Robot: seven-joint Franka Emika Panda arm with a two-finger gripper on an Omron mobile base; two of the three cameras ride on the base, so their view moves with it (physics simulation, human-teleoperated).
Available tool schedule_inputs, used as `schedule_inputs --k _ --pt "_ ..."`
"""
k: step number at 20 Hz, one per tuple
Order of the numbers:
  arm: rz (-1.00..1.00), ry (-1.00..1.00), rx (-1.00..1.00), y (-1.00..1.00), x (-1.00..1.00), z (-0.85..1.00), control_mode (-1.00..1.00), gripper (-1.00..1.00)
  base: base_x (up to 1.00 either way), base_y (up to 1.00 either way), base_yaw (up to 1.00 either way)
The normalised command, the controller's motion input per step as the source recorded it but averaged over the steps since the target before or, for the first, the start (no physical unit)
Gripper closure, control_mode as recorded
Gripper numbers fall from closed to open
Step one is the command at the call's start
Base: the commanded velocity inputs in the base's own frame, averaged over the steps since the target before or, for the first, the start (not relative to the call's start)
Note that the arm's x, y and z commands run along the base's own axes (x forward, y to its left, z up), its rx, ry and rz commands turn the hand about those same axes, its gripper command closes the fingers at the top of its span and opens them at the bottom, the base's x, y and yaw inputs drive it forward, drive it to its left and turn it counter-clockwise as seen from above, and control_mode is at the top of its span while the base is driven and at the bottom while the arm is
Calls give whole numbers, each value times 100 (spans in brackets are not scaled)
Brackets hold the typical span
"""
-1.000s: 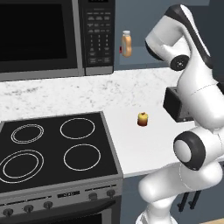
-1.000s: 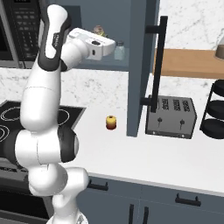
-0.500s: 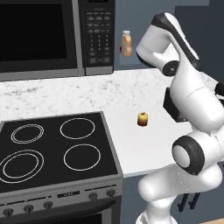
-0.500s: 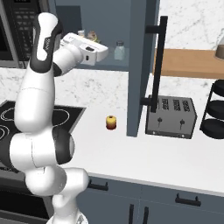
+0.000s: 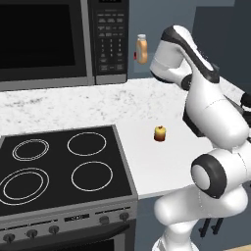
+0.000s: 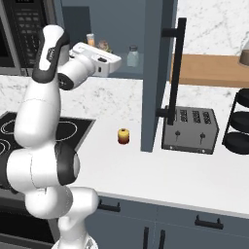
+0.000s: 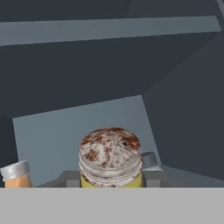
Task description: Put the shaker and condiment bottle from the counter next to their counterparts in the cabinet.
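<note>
In the hand view, the shaker (image 7: 110,153), yellow-green with a speckled reddish-brown top, sits between my gripper's (image 7: 110,176) grey fingers (image 7: 69,178). The gripper is shut on it and holds it over the slate-blue shelf of the cabinet (image 7: 65,127). The orange condiment bottle (image 7: 15,174) with its pale cap stands just left of it. In the left base view the condiment bottle (image 5: 141,49) stands in the cabinet beside a small red item (image 5: 135,56). In the right base view my hand (image 6: 97,61) reaches into the cabinet (image 6: 155,73), and a pale grey-capped shaker (image 6: 132,56) stands to its right.
A short red-yellow cylinder stands on the white counter (image 5: 147,166). The microwave (image 5: 49,39) hangs above the black stove (image 5: 59,166). The cabinet door with its black handle (image 6: 177,68) stands open over a grey toaster (image 6: 189,129). A black rack (image 6: 238,121) is at the far right.
My arm has swung further toward the cabinet, carrying the shaker with it. The bottle and the cylinder have not moved.
</note>
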Motion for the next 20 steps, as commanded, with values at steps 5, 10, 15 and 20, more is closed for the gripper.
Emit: schedule_inputs --k 5,10,15,20 --pt "0 8 0 0 78 -34 -100 100 0 0 0" --pt "-3 12 0 7 29 -3 -100 100 0 0 0" --pt "0 19 0 8 13 0 -100 100 0 0 0" --pt "-1 35 0 0 52 0 -100 100 0 0 0"
